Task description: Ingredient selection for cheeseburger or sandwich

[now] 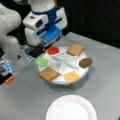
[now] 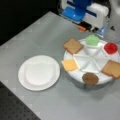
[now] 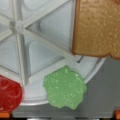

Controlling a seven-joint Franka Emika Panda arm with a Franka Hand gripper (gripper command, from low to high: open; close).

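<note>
The end effector hangs high over the divided white tray's far edge, nearest the green disc and red disc; whether its jaws are spread cannot be told. Two toast squares, cheese square and patty lie in the tray. The paper plate rests beside it on the surface.

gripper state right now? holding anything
Gripper: above the tray's rim by the green disc and red disc; nothing seen in it.
</note>
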